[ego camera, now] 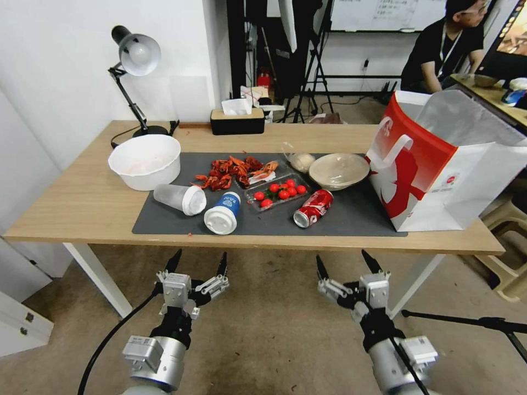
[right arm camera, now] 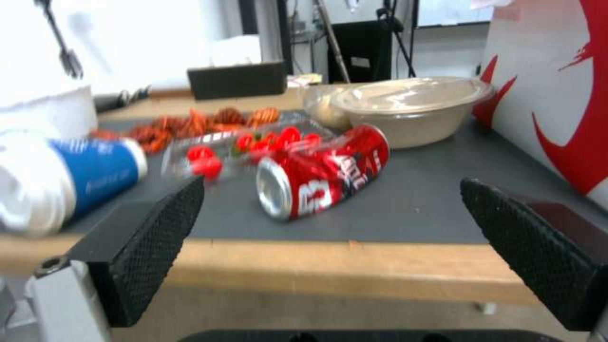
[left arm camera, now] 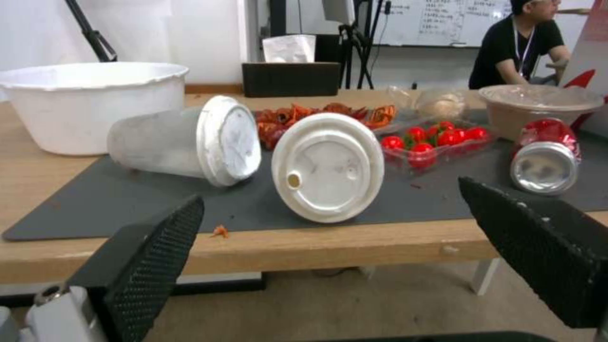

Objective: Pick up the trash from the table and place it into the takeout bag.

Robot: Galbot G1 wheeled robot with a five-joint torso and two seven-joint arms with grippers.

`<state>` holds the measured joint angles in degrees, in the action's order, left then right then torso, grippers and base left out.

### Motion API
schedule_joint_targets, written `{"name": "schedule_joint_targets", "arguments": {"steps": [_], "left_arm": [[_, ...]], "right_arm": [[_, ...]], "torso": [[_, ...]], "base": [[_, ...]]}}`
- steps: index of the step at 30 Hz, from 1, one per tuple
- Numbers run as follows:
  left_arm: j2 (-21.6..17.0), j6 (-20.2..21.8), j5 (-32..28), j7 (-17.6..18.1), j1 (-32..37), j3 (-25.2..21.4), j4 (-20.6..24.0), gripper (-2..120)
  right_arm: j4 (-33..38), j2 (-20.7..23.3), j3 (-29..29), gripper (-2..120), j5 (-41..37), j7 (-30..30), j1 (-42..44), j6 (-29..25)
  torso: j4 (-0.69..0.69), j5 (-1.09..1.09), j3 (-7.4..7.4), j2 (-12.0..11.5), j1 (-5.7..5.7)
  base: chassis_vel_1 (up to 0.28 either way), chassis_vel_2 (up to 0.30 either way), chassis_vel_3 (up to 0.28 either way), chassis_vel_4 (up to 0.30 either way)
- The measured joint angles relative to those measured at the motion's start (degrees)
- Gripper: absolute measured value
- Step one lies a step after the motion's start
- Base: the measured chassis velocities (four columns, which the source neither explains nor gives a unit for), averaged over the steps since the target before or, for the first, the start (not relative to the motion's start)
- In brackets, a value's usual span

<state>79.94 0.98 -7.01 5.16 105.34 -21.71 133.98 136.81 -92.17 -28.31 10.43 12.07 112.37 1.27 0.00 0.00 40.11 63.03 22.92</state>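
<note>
Takeout bag (ego camera: 439, 164) stood at the table's (ego camera: 71, 211) right end. Bowl (ego camera: 338, 170), cups (ego camera: 222, 213) and soda can (ego camera: 313, 208) lay on the mat. Left gripper (ego camera: 197, 262) and right gripper (ego camera: 347, 262) hung below the edge, jaws apart. Tipped can and cups would likely roll if nudged.

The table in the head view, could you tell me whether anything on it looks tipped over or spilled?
Yes. Three drink containers lie on their sides on the dark mat: the frosted cup, the blue-white paper cup and the red soda can. Red food scraps lie loose on the mat. Both grippers, left and right, hang open below the table edge.
</note>
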Motion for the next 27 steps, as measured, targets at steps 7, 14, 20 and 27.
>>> {"name": "schedule_joint_targets", "arguments": {"steps": [7, 14, 20, 27], "left_arm": [[-0.6, -0.6, -0.6, -0.6, -0.2, -0.4, -0.7, 100], [-0.4, -1.1, -0.9, -0.9, -0.3, -1.3, -1.2, 100], [-0.4, -1.0, -1.2, -1.6, -0.8, -2.0, -2.0, 100], [-1.3, -0.9, -2.1, -3.9, -1.8, -4.5, -3.3, 100]], "right_arm": [[-1.4, 0.0, 0.1, 100, -5.7, -2.0, -4.5, 1.6], [-4.5, 0.0, 1.5, 100, -12.9, -6.2, -12.0, 3.9], [-11.2, 0.0, 3.5, 100, -21.3, -12.7, -23.8, 7.9], [-15.7, 0.2, 7.3, 100, -22.3, -20.9, -31.4, 11.7]], "torso": [[-0.01, 0.01, 0.00, 0.0, 0.01], [-0.01, -0.01, 0.00, 0.0, 0.00], [0.00, 0.01, 0.00, 0.0, 0.01], [-0.01, 0.00, 0.00, 0.0, 0.01]], "base": [[0.000, 0.000, 0.000, 0.000], [0.000, 0.000, 0.000, 0.000], [0.000, 0.000, 0.000, 0.000], [0.000, 0.000, 0.000, 0.000]]}}
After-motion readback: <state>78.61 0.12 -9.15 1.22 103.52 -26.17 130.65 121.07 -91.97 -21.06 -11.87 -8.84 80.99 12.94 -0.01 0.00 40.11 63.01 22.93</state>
